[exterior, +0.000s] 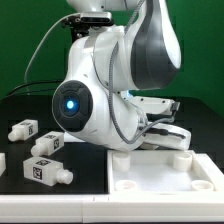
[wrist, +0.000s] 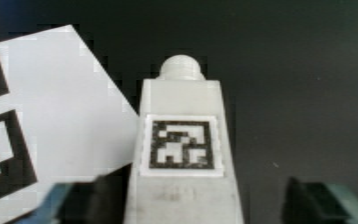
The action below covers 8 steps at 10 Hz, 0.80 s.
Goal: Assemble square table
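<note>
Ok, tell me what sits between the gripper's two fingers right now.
One white leg, its tag facing the camera, lies in the gap of the open gripper. Only the wrist view shows this.

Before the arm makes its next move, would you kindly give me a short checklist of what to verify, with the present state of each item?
1. Leg lined up between the gripper's two sides: ok.
2. Jaws shut on the leg: not ok; a dark gap shows beside it in the wrist view.
3. Leg's tag facing the wrist camera: ok.
4. Leg resting on the table or lifted: resting on the table.
5. Tabletop lying flat, rim up: ok.
6. Spare legs apart from the arm, toward the exterior view's left: ok.
</note>
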Each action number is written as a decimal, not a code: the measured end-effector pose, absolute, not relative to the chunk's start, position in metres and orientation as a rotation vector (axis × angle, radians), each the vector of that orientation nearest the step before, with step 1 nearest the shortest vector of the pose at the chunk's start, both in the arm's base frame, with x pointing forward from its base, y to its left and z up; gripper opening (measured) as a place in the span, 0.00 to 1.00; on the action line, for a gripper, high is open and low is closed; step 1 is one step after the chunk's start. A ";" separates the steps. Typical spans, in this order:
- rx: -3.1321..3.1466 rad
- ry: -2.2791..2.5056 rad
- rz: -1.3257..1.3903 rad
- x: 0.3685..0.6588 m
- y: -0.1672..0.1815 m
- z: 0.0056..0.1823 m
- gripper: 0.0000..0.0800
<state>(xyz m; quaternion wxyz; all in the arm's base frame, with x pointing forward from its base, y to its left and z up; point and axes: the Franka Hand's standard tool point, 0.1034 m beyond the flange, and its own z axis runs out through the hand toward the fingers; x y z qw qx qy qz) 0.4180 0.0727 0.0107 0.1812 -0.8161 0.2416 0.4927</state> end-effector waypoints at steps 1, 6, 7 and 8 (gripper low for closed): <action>-2.312 0.684 1.380 0.419 0.073 0.010 0.56; -2.409 0.638 1.185 0.471 0.069 0.080 0.36; -2.455 0.625 1.089 0.488 0.070 0.101 0.36; -2.510 0.627 0.977 0.498 0.072 0.107 0.36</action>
